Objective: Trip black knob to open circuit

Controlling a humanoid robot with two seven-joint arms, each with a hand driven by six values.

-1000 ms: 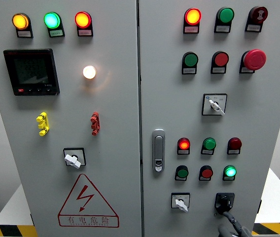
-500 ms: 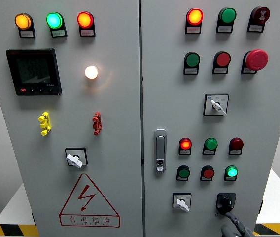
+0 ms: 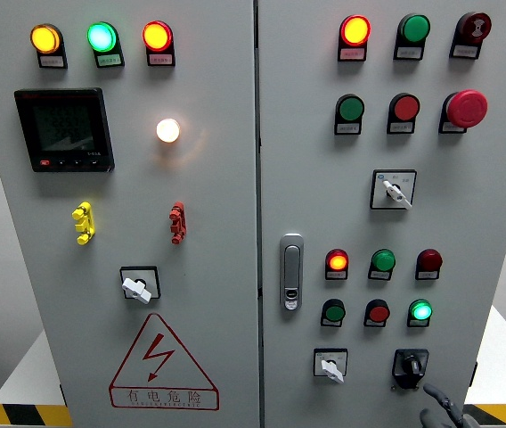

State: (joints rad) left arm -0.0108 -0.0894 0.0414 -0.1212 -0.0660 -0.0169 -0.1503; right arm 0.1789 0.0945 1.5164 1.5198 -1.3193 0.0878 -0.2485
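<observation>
One black rotary knob (image 3: 409, 365), probably stiff and small, wants a pinch on its raised bar; right hand (image 3: 444, 414) just below, fingers loose, grasps nothing.

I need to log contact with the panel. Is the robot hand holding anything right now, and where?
Nothing is held. The right robot hand sits just below the black knob, fingers loose, not gripping it.
</observation>
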